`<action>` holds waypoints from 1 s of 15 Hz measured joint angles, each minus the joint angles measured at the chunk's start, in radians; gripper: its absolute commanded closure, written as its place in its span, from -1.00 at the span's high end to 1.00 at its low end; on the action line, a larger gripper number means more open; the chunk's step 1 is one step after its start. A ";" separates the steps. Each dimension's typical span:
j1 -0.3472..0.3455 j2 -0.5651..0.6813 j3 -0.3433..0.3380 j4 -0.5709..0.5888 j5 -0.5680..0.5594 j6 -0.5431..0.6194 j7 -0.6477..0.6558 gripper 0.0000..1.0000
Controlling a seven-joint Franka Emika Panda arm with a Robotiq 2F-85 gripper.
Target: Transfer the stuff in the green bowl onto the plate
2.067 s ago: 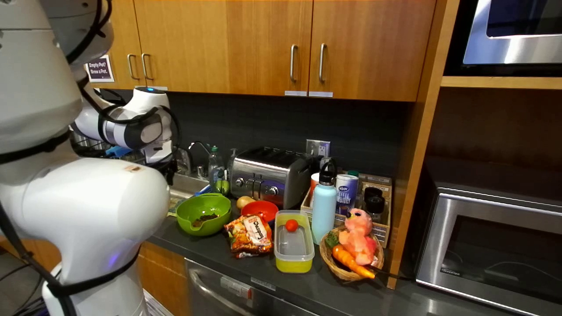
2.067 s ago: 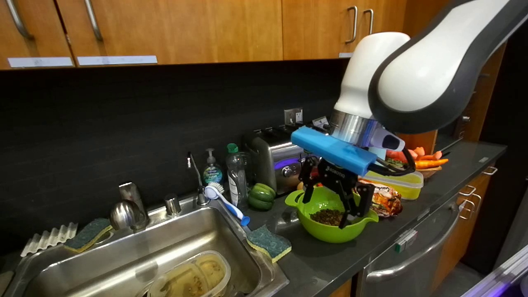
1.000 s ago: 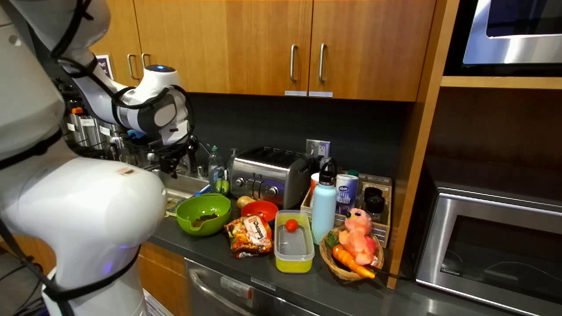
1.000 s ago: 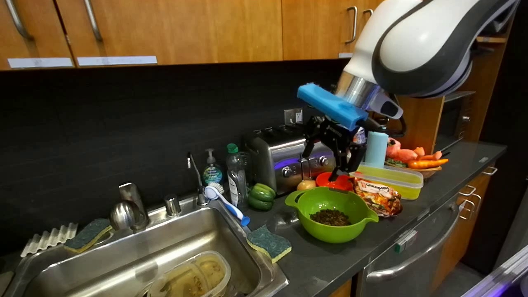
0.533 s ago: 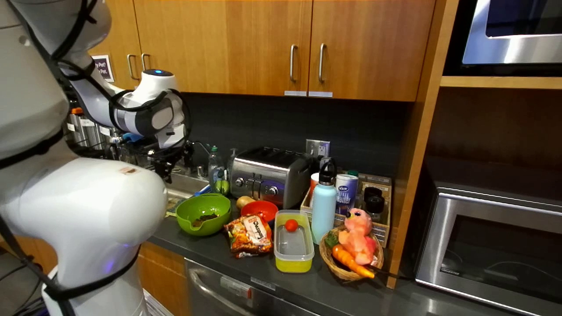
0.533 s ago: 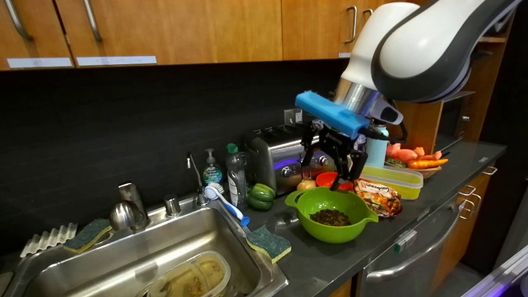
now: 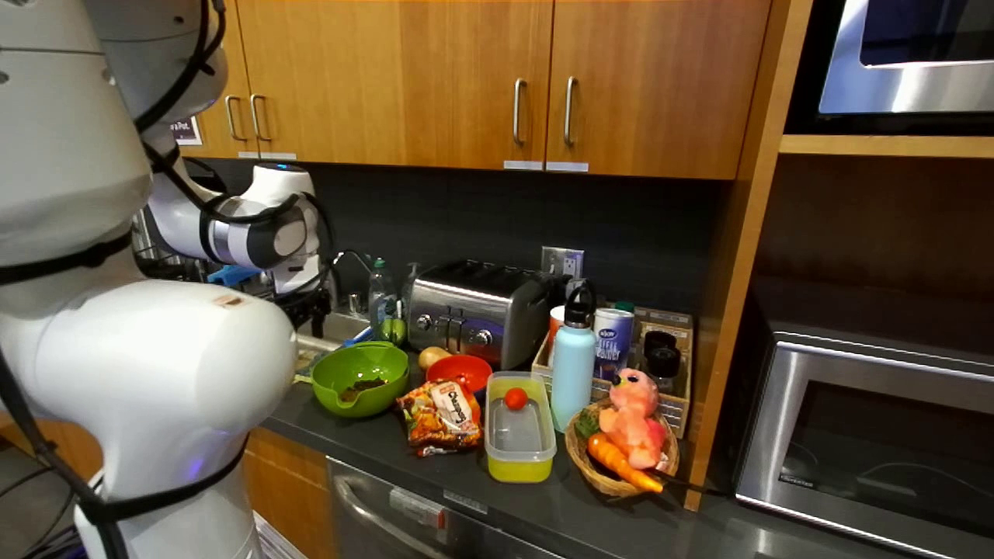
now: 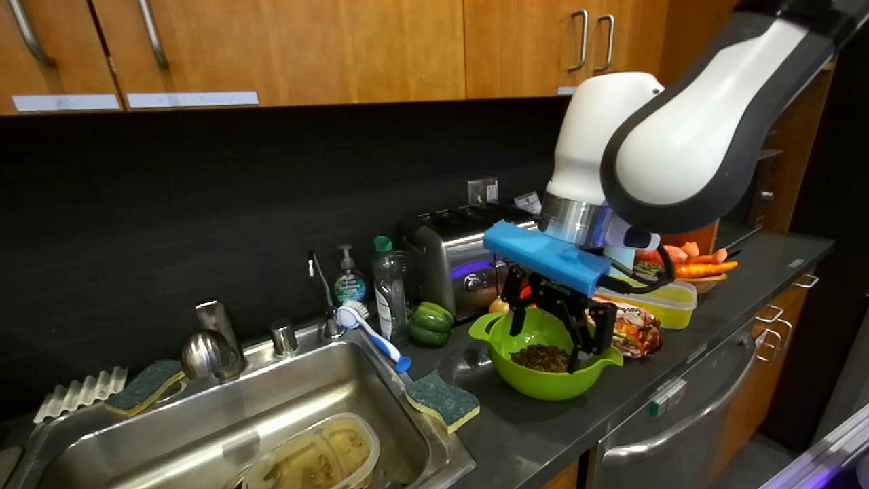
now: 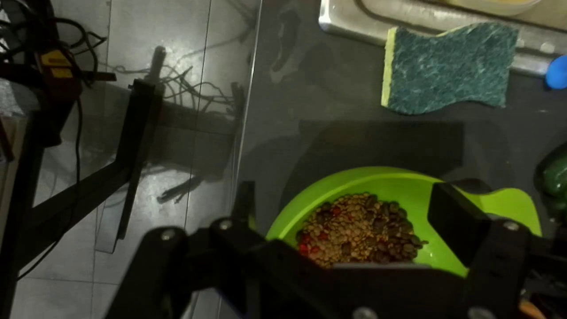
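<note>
Gripper, black, jointed, metal-looking, is lower than half a second ago: in an exterior view it then hangs past the 12 o'clock rim of the round lime-green plastic-looking bowl; now it's over the mouth. About two seconds ago it sits roughly this low too, so I read this as a second approach.

Fingers spread wide, gripping nothing. Wrist view: one shows outside the rim at 9 to 10 o'clock, the other over the inside at 3. Can't tell if either touches.

Bowl hasn't moved: upright on the flat dark grey counter, brown granular stuff with red flecks still inside. So transfer isn't started; this is grasp setup.

Plate: can't pick one out in any view. Round red plastic-looking bowl, at 3 o'clock of the green one in an exterior view, could be the target. Guess only.

Likely next: clamp a wall, lift, tip. Watch for an off-centre grip; it could tilt the bowl and spill toward the crinkled orange-and-white packet near 4 o'clock.
</note>
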 measured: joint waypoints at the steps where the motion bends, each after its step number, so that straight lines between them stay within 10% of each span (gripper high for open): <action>1: -0.016 0.012 -0.002 -0.001 -0.020 -0.003 0.014 1.00; 15: -0.051 0.106 -0.011 0.027 -0.047 -0.070 0.229 1.00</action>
